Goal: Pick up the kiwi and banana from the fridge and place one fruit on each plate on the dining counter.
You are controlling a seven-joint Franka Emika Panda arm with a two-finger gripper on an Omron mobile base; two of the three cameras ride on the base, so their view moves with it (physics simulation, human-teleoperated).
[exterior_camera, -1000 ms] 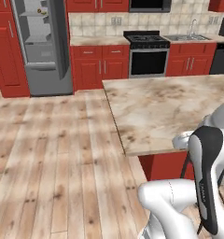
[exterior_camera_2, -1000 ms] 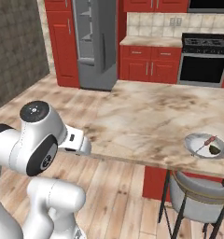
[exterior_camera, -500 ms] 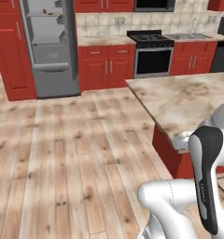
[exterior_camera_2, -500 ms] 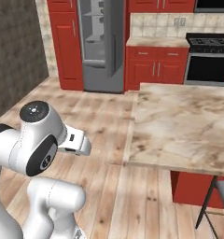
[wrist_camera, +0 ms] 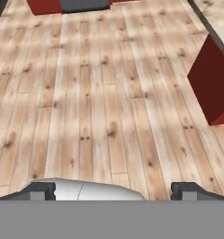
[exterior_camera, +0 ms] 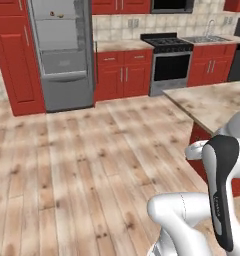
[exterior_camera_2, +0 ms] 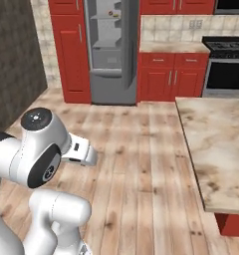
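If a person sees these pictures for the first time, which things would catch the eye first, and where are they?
The grey fridge stands open at the far wall between red cupboards, with small items on its top shelf too small to name. The marbled dining counter fills the right side, and wide wooden floor lies between. The gripper points down at that floor, its finger tips far apart and holding nothing.

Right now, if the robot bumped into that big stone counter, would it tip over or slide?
Probably neither. The dining counter has a wide marbled top that looks like stone, so it is likely heavy. Its red base looks like a solid block sitting flat on the wood floor, so it should hardly budge.
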